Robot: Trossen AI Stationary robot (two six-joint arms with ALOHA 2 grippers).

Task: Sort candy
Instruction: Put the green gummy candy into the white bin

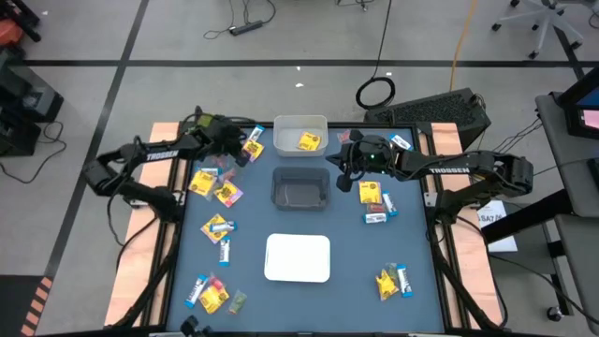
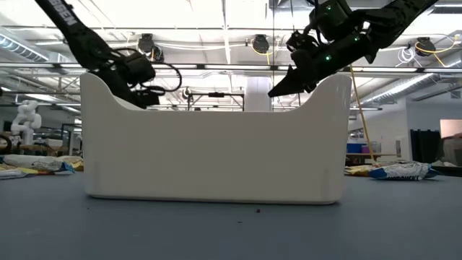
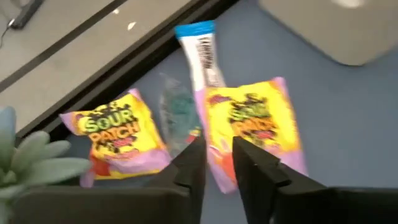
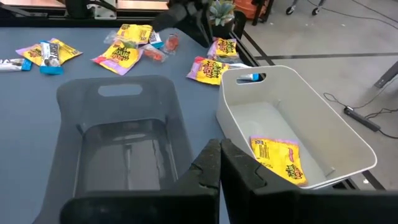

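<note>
- My left arm reaches in from the left edge of the table toward its far left corner, elbow folded back over the side rail, forearm angled inward.
- The left gripper (image 1: pixel 245 150) points down at the table surface; in the left wrist view its two fingers (image 3: pixel 193 165) stand slightly apart with a narrow gap between them, and nothing is held.
- My right arm stretches in from the right side, forearm nearly level, running leftward across the far half of the table.
- The right gripper (image 1: pixel 343 168) hangs near the table's middle, fingers (image 4: pixel 208 165) pressed together, empty.
- In the low view, both wrists sit raised above the table, tips angled down.
</note>
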